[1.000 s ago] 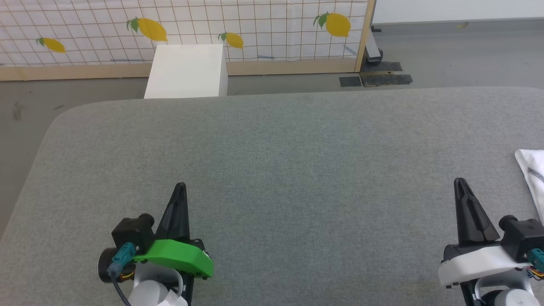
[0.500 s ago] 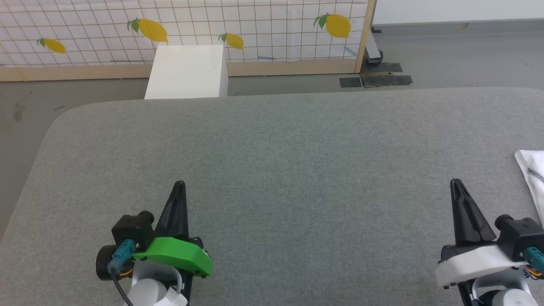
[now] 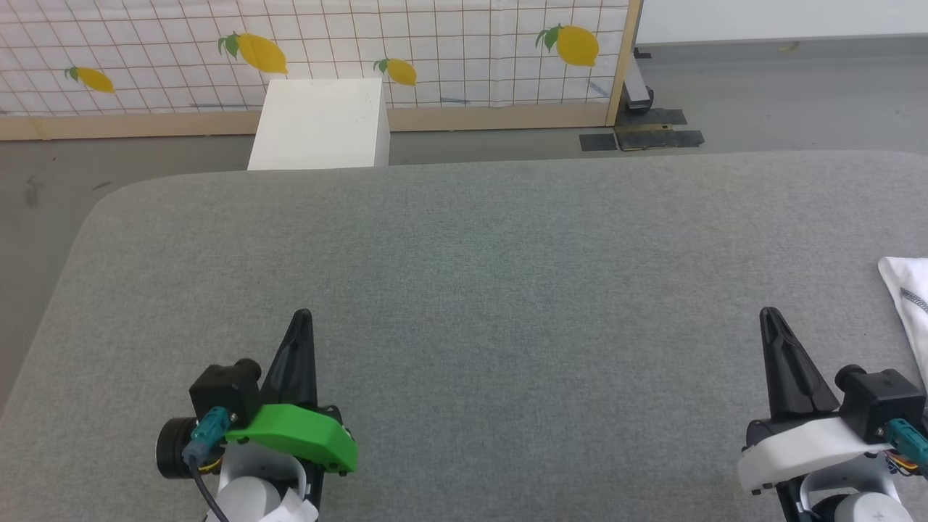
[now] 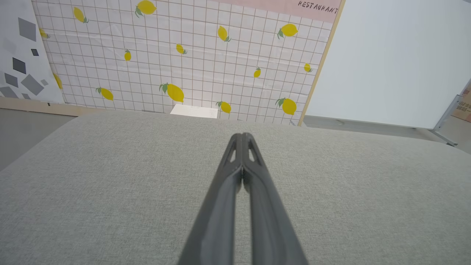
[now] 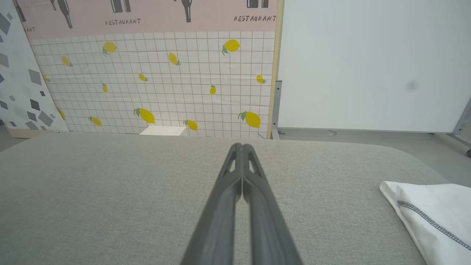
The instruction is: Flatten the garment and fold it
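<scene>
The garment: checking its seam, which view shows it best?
The right wrist view: the garment shows a broad white corner with its dark zigzag seam. The head view catches a narrow strip at its right edge.

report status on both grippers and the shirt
Left gripper shut, empty. Right gripper shut, empty. Garment to its right, untouched on the grey table, a corner in view. White box on the floor beyond, not in the way.

Garment (image 3: 908, 277) on table (image 3: 507, 275) at right edge, box (image 3: 319, 123) behind table
</scene>
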### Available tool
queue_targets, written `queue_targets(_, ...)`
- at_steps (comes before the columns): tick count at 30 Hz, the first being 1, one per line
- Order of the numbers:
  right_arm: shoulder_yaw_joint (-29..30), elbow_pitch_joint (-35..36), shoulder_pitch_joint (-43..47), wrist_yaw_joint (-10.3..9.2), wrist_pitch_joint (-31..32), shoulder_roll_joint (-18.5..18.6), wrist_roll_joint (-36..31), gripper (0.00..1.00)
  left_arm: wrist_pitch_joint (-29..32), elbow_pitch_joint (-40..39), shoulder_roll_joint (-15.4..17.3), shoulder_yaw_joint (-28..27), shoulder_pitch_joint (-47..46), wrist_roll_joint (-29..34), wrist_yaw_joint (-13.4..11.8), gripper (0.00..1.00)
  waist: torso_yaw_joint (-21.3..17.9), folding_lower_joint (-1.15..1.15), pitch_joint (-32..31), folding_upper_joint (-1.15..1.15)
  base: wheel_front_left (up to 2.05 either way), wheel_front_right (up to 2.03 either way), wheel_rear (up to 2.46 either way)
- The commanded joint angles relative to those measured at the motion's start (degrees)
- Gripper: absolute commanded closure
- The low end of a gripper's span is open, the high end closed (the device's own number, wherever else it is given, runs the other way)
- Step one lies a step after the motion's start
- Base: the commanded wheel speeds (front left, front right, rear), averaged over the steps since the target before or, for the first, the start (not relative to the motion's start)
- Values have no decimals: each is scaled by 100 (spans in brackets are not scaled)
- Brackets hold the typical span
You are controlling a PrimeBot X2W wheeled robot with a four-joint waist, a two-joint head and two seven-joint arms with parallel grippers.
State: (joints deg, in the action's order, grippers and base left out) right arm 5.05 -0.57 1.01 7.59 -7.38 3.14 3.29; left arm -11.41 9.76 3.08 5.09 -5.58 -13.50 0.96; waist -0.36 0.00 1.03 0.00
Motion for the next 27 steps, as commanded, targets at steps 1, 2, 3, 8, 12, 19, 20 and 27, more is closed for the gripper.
queue_targets(1,-26,13,-25,-2,28,-5,-61,100,32,-48,-5,-22,92,63,-23,100,1,0,-1,0,0,0,0)
queue_targets(2,-31,14,-26,-2,36,-6,-64,100,45,-59,-5,-27,97,78,-24,100,1,0,-3,0,0,0,0)
queue_targets(3,-36,14,-26,-3,43,-6,-67,100,55,-67,-5,-32,101,90,-24,100,1,0,-4,0,0,0,0)
queue_targets(8,-61,16,-30,-3,81,-7,-81,100,114,-117,-6,-58,126,158,-28,100,3,0,-9,0,0,0,0)
queue_targets(12,-81,18,-34,-3,110,-8,-92,100,160,-155,-7,-78,146,212,-31,100,5,0,-13,0,0,0,0)
queue_targets(19,-116,21,-39,-4,161,-9,-111,100,240,-222,-8,-113,179,304,-37,100,7,0,-21,0,0,0,0)
queue_targets(20,-121,22,-40,-4,170,-10,-114,100,253,-233,-8,-119,185,319,-37,100,8,0,-22,0,0,0,0)
queue_targets(27,-157,25,-46,-4,222,-11,-134,100,335,-302,-9,-155,219,415,-43,100,10,0,-29,0,0,0,0)
